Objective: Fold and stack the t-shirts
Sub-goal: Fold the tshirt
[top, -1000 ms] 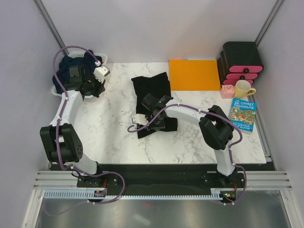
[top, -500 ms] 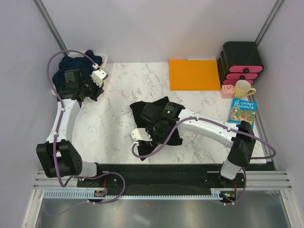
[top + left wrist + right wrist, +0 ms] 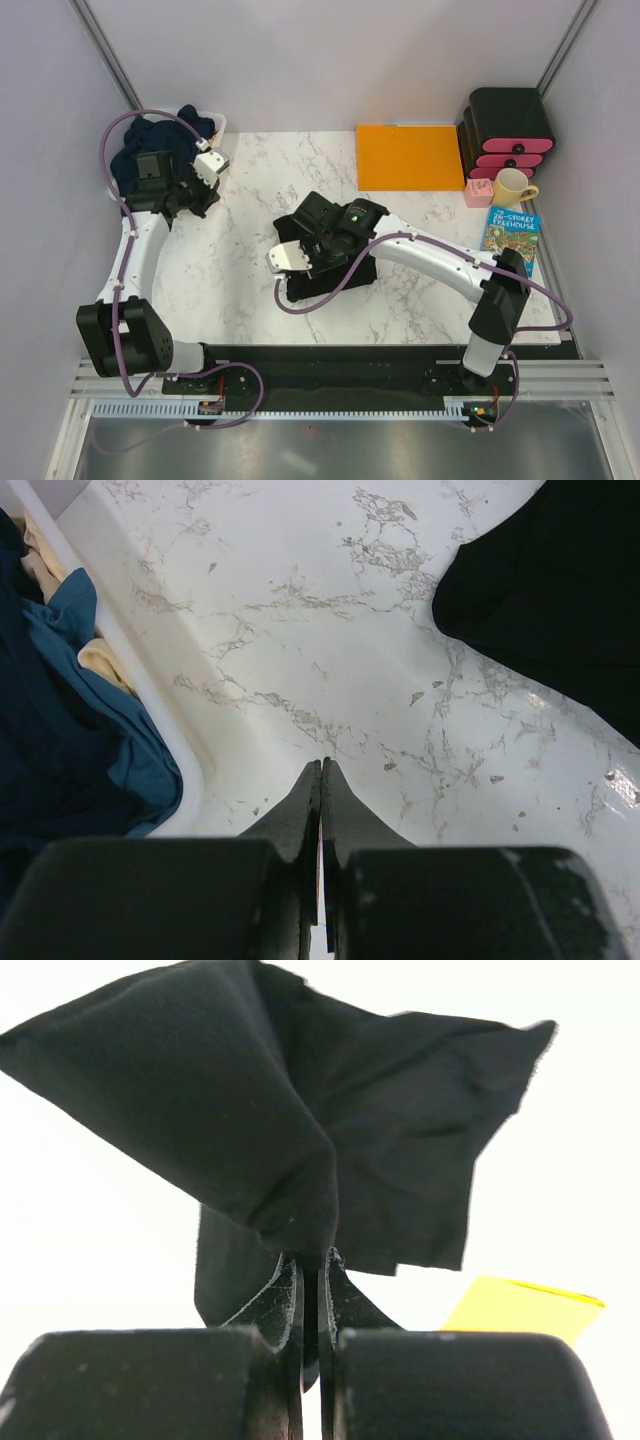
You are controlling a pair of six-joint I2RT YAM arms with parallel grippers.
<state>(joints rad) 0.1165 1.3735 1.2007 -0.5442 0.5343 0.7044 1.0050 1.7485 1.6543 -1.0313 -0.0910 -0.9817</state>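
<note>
The right end effector (image 3: 311, 1272) has its fingers pressed together on a gathered fold of the black t-shirt (image 3: 250, 1110), and the cloth rises from the pinch and fans out to both sides in the wrist view. From above, that arm reaches leftward from its base across the marble counter (image 3: 235, 275), and the rest of the black t-shirt lies bunched in a heap beneath the wrist, near the middle of the counter and towards its near half. Farther back on the left, the left end effector (image 3: 321, 780) is closed with nothing between its fingers. Their tips meet over bare marble just beside the white bin (image 3: 135, 675), well above the surface. The navy t-shirts (image 3: 140, 155) sit piled in that bin at the far left corner, with a paler blue edge and what looks like a bit of cream cloth showing among them. At the far right, the orange sheet (image 3: 410, 157) lies flat against the back edge. Beside it stands a black drawer unit (image 3: 508, 125) with pink fronts. A yellow mug (image 3: 513, 187) and a small pink block (image 3: 478, 193) sit in front of the unit, and a book (image 3: 510, 241) lies nearer than the mug.
</note>
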